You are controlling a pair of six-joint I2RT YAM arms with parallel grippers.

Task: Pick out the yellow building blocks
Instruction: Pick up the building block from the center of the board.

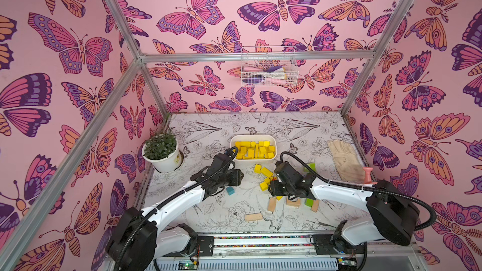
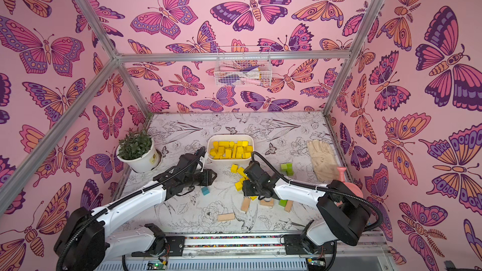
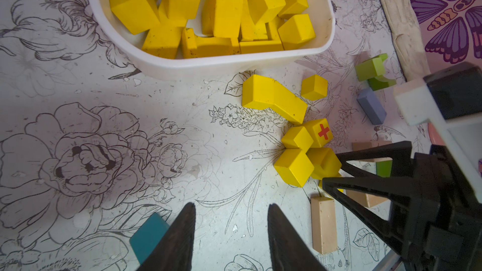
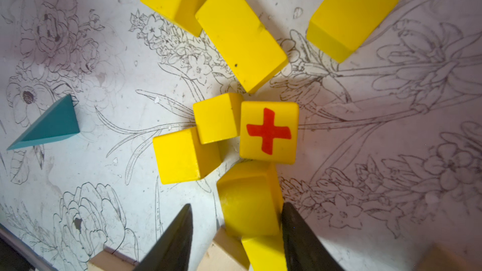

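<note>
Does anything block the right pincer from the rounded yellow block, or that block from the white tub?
Nothing visible blocks the right pincer: its jaws straddle the rounded yellow block. Toward the white tub, the red-cross cube and other yellow blocks lie in between; a lift should clear them.

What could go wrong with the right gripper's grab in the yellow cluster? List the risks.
1. The right gripper stands open around the rounded yellow block, with one finger against it and the other apart. Closing may shove it sideways rather than grip it.
2. That block appears to touch the red-cross cube, so the cluster may scatter.
3. A tan block lies close by the jaws and could get caught too.
</note>
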